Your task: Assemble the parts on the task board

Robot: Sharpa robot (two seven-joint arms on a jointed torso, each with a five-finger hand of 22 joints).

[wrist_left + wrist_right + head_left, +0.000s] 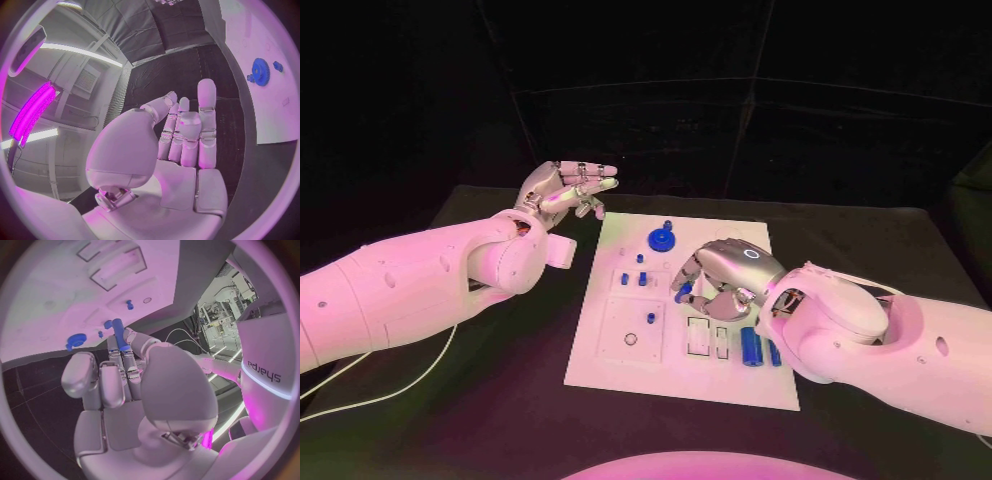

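The white task board [678, 365] lies in the middle of the black table. A blue gear [661, 238] stands near its far edge, and small blue pegs [642, 279] sit below it. Two blue bars [750, 347] lie at the board's near right. My right hand [721, 278] hovers over the board's right middle and pinches a blue cylinder [119, 335] in its fingertips; its tip peeks out under the fingers [684, 293]. My left hand [567, 190] is raised off the board's far left corner, fingers apart and holding nothing. The left wrist view also catches the gear [260, 71].
Rectangular slots [697, 335] and a round hole [630, 339] mark the board's near half. A white cable [387, 385] trails over the table at the near left. Bare black table [877, 240] lies right of the board.
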